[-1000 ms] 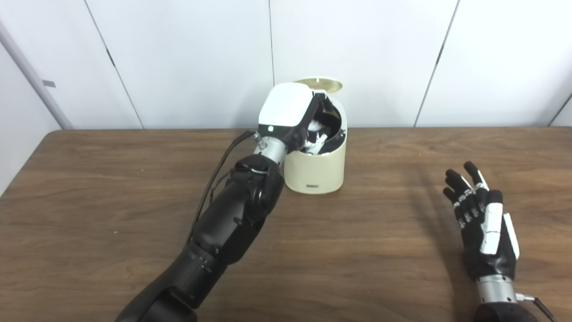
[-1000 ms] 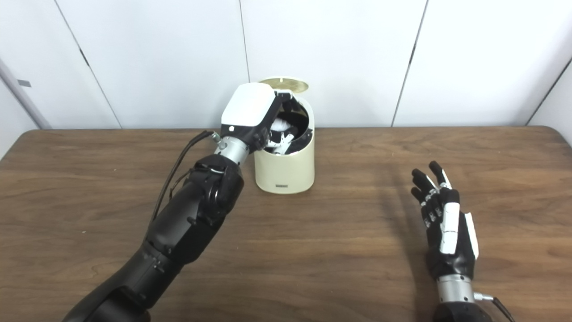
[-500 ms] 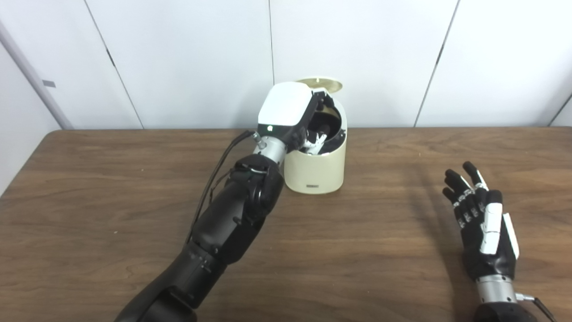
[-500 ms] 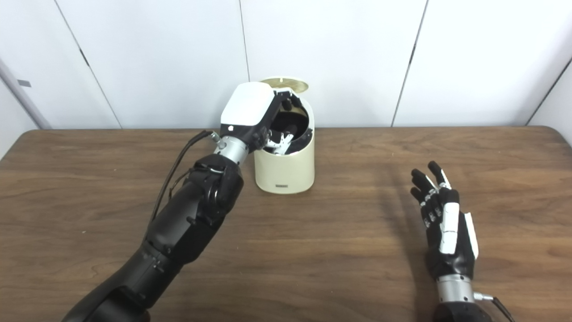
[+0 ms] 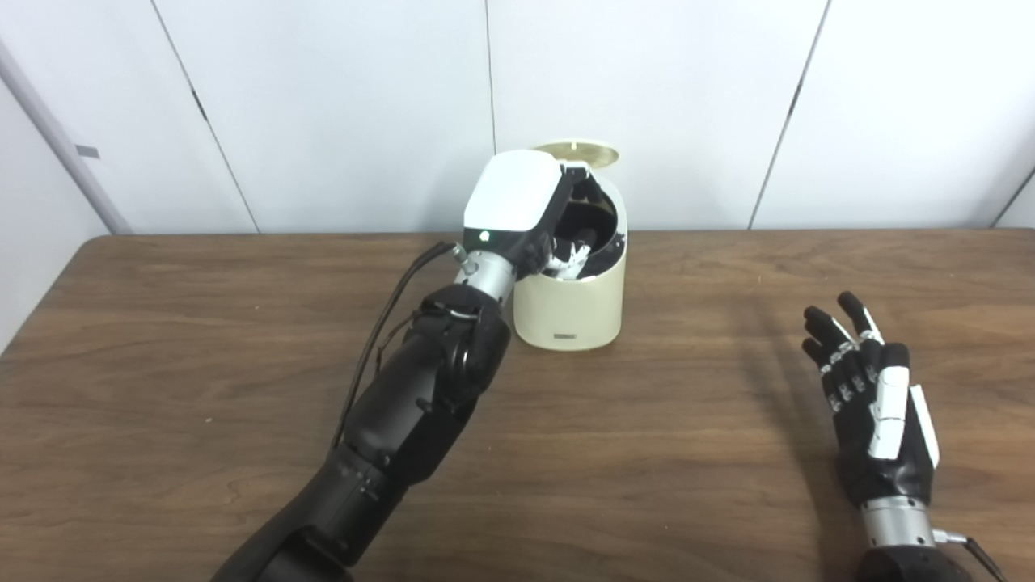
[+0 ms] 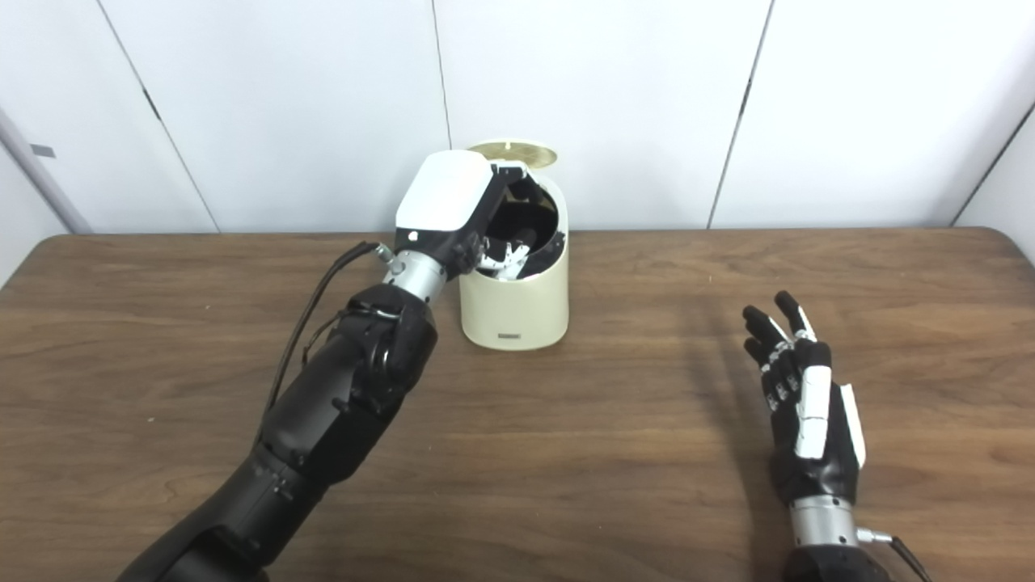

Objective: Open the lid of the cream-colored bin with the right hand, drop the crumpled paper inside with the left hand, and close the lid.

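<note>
The cream-colored bin [image 5: 570,303] stands at the back middle of the wooden table [image 5: 202,323]. Its round lid [image 5: 576,151] is tipped up behind the opening. My left hand [image 5: 517,202] hangs over the left side of the bin's mouth, white back up, with its fingers [image 5: 571,257] spread inside the dark opening and nothing between them. The crumpled paper does not show in either view. My right hand [image 5: 877,412] lies far to the right near the table's front, open, fingers straight and pointing away.
White wall panels [image 5: 647,97] rise right behind the bin. A black cable [image 5: 388,315] loops off the left forearm. Bare tabletop lies between the bin and the right hand.
White paper showed between the left hand's fingers a second ago. Now the fingers are spread and only the dark inside of the bin shows. The left arm shifted slightly left. The right hand stayed put.
</note>
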